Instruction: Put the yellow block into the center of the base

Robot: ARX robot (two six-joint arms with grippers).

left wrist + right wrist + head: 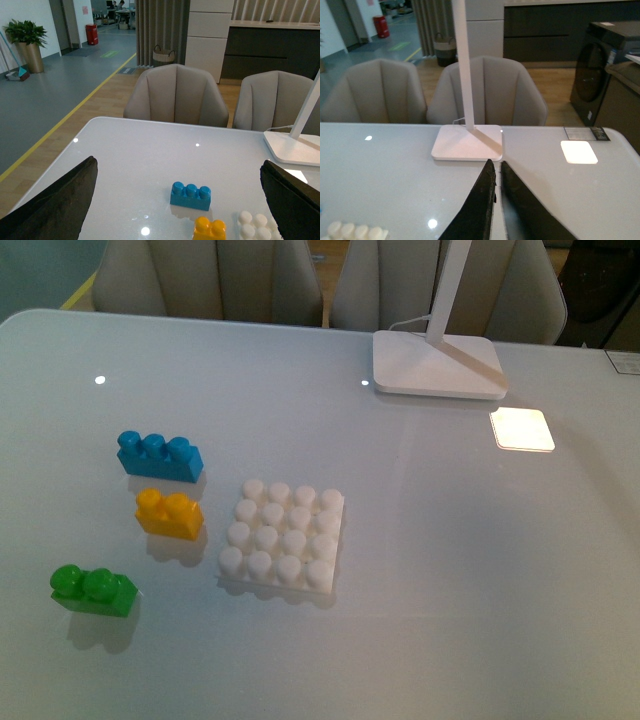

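Observation:
The yellow block [168,512] lies on the white table, just left of the base [284,535], a white studded plate. Neither arm shows in the front view. In the left wrist view the yellow block [210,229] and a corner of the base [256,226] sit at the lower edge, between the wide-open fingers [55,205] of my left gripper [177,172], which holds nothing and hangs above the table short of them. My right gripper [497,165] is shut and empty above the table; a strip of the base [354,231] shows to its side.
A blue three-stud brick [159,456] lies behind the yellow block and a green two-stud brick [93,590] in front of it. A white lamp foot [437,364] with its stem stands at the back right. Chairs stand behind the table's far edge.

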